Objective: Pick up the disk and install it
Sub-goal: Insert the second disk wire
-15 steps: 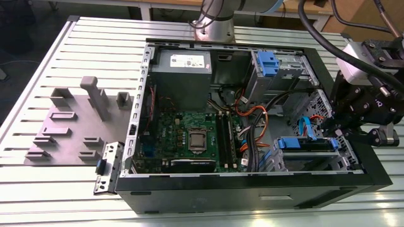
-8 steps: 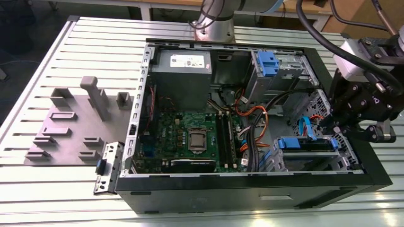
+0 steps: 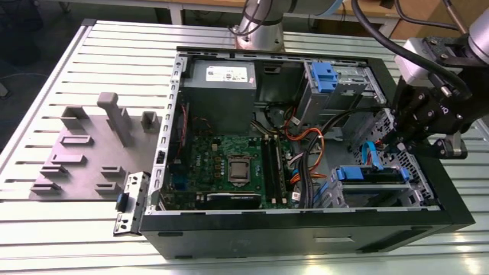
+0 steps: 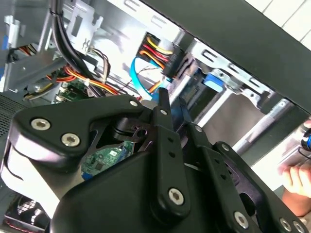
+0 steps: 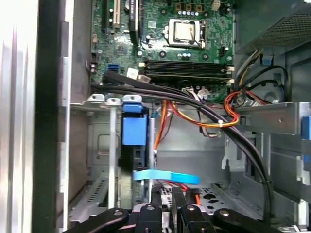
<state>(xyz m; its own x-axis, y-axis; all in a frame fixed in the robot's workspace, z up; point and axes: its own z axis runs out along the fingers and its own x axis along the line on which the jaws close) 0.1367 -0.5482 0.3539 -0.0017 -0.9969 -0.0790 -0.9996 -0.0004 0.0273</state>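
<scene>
Black and jointed, the hand (image 5: pixel 165 206) hangs inside the open computer case (image 3: pixel 306 226), its fingers drawn together on nothing, just above a light-blue flat cable (image 5: pixel 167 176). Just beyond, the disk (image 5: pixel 133 131) sits in the lower drive bay, blue rail end outward. Farther in lie orange-and-black wires (image 5: pixel 204 116), then the green motherboard (image 5: pixel 170 39).

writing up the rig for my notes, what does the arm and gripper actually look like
The arm is a silver-grey metal tube rising from a round base, with thick black cables looped near the wrist. The gripper is matte black, built from flat linkage plates joined by silver screws, narrowing to slim black fingers. A pale grey housing sits behind it.
</scene>
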